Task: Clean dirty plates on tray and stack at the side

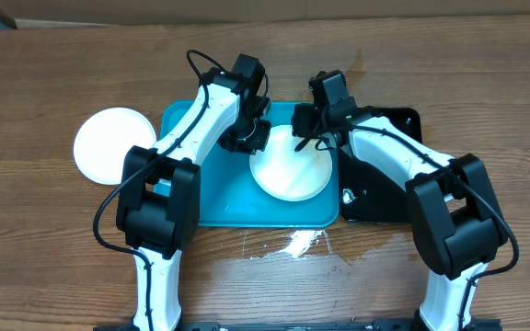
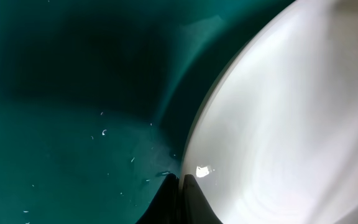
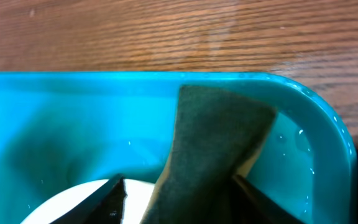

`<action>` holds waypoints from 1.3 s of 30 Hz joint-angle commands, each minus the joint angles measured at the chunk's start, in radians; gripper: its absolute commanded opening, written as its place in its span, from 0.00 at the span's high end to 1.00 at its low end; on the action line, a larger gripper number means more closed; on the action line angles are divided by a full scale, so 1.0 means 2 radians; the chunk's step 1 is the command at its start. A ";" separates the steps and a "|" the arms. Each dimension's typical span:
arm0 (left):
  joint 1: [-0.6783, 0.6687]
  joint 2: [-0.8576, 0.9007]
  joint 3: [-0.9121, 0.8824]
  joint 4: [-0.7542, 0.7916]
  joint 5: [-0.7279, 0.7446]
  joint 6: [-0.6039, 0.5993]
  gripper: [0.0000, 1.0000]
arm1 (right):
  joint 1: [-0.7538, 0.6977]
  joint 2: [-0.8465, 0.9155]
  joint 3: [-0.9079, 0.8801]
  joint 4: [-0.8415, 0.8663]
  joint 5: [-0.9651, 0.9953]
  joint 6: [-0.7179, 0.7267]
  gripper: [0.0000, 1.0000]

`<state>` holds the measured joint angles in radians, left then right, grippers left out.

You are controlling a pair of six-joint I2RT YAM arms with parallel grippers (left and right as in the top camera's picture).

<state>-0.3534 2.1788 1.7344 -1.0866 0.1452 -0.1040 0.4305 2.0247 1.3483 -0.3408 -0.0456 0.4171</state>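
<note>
A plain white plate (image 1: 291, 170) lies on the right part of the turquoise tray (image 1: 219, 198). My left gripper (image 1: 249, 138) is at the plate's upper left rim. In the left wrist view its fingers (image 2: 182, 178) are shut on the rim of the plate (image 2: 291, 124), over the tray floor (image 2: 73, 124). My right gripper (image 1: 307, 129) is over the plate's far edge, closing on a dark grey-green sponge (image 3: 213, 137) near the tray's corner (image 3: 316, 106), above the plate (image 3: 73, 202). Another white plate (image 1: 113, 142) lies on the table left of the tray.
A narrow black tray (image 1: 389, 184) lies right of the turquoise one, under my right arm. A white wet smear (image 1: 293, 244) is on the wood in front of the tray. Bare wooden table (image 3: 166, 31) lies beyond the tray.
</note>
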 commanded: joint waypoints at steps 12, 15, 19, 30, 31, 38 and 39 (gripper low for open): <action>0.002 0.005 -0.002 0.000 -0.013 0.007 0.96 | 0.004 -0.031 0.060 -0.068 0.013 0.001 0.85; 0.003 0.005 -0.002 0.000 -0.013 0.007 0.96 | 0.004 -0.049 0.064 -0.101 0.012 0.001 0.96; 0.004 0.005 -0.002 0.000 -0.013 0.007 0.96 | 0.004 -0.062 0.064 -0.144 0.000 0.007 0.95; 0.004 0.005 -0.002 0.002 -0.013 0.006 0.96 | 0.004 -0.028 0.063 -0.082 0.016 0.014 0.16; 0.004 0.005 -0.002 0.002 -0.013 0.006 0.96 | 0.004 -0.022 0.063 -0.081 0.025 0.014 0.16; 0.004 0.005 -0.002 0.006 -0.013 0.006 0.96 | 0.005 0.027 0.063 -0.071 0.035 0.014 0.28; 0.004 0.005 -0.002 0.006 -0.013 0.006 0.96 | 0.005 0.027 0.063 -0.071 0.035 0.014 0.33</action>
<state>-0.3519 2.1788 1.7344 -1.0824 0.1337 -0.1036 0.4339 2.0617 1.4521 -0.4915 0.0082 0.4480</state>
